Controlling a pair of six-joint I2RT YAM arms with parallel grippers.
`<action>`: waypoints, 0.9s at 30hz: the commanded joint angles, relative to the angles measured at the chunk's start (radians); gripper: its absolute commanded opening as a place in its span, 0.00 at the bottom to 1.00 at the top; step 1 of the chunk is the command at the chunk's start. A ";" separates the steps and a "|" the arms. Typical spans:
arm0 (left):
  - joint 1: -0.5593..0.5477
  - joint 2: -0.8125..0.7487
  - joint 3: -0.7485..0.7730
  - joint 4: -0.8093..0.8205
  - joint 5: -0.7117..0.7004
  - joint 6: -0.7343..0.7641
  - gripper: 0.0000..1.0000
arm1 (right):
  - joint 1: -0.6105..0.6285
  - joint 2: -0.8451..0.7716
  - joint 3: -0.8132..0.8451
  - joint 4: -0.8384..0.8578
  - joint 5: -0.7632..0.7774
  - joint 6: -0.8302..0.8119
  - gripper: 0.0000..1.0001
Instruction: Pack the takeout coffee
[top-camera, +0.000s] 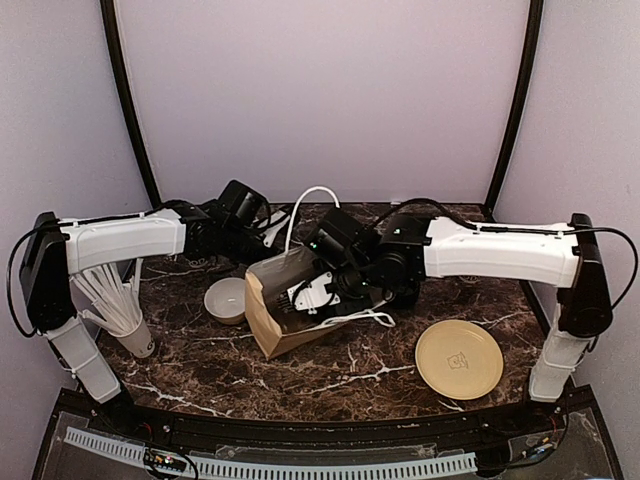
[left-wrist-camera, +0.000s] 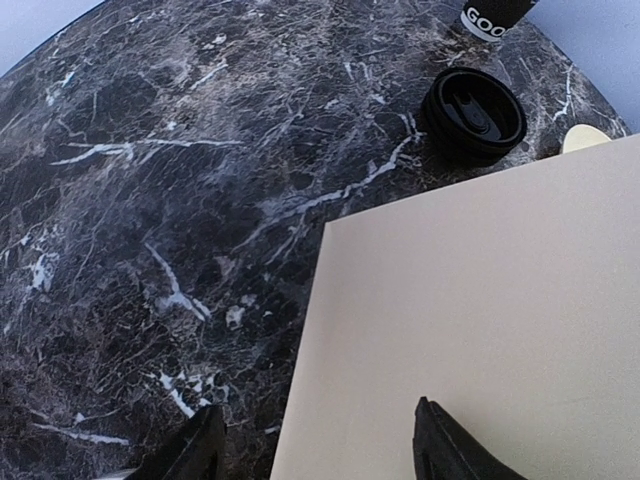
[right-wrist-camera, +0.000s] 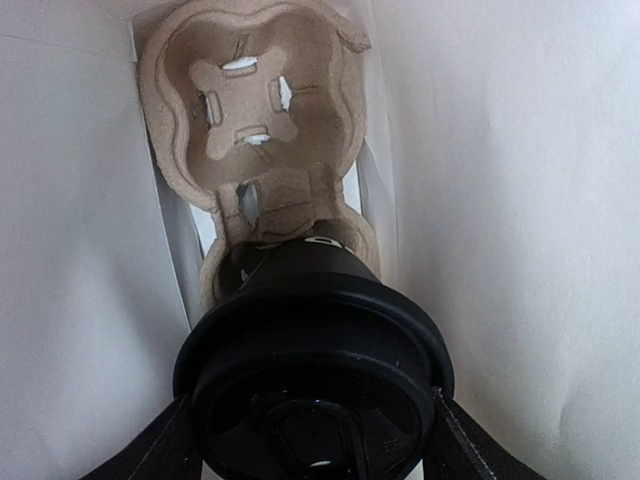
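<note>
Lidded cup (right-wrist-camera: 312, 320) sits clasped by the right hand (right-wrist-camera: 310, 440) inside the bag (right-wrist-camera: 520, 200) (left hand (left-wrist-camera: 320, 455) released).

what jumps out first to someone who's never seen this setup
The brown paper bag standing open at centre, with the right gripper reaching inside. There it clasps a lidded black coffee cup over a pulp cup carrier whose far slot is empty. A yellow plate sits front right.

White bowl (top-camera: 226, 299) on marble table (top-camera: 330, 375); yellow plate (top-camera: 459, 358) well apart.
</note>
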 joint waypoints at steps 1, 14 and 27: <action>0.039 -0.046 0.004 -0.039 -0.032 -0.006 0.67 | -0.031 0.072 0.097 -0.172 -0.124 0.046 0.53; 0.100 -0.109 -0.026 -0.042 -0.022 -0.022 0.67 | -0.082 0.277 0.406 -0.530 -0.260 0.025 0.51; 0.105 -0.140 -0.045 -0.047 -0.023 -0.025 0.67 | -0.102 0.379 0.509 -0.682 -0.360 0.029 0.51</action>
